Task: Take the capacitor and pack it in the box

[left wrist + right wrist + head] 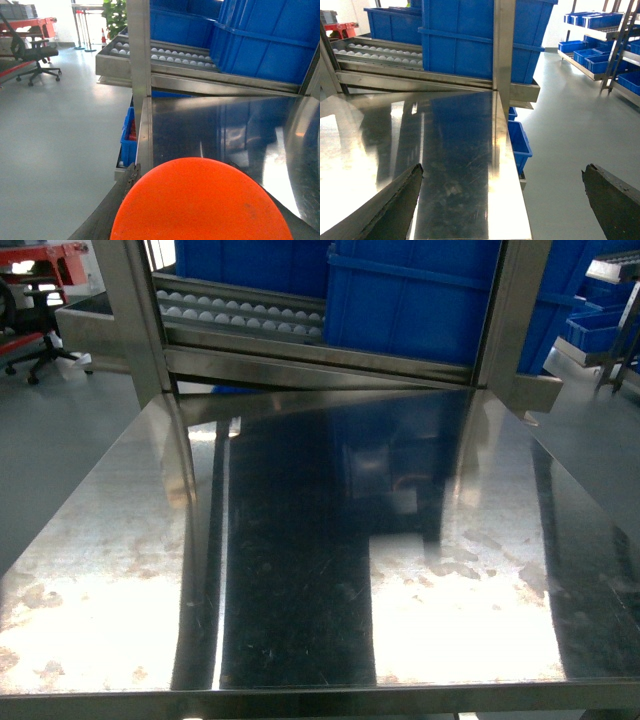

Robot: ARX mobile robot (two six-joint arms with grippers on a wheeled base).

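I see blue bins (415, 300) on the roller rack (240, 315) behind the steel counter (300, 570); their insides are hidden from me. A smaller blue bin (519, 142) sits below the counter's right edge. My right hand (502, 200) is spread wide, its 2 dark fingers (395, 205) framing the counter's edge. An orange capacitor (200, 202) blocks the left wrist view, held in my left hand. No box shows in any view.
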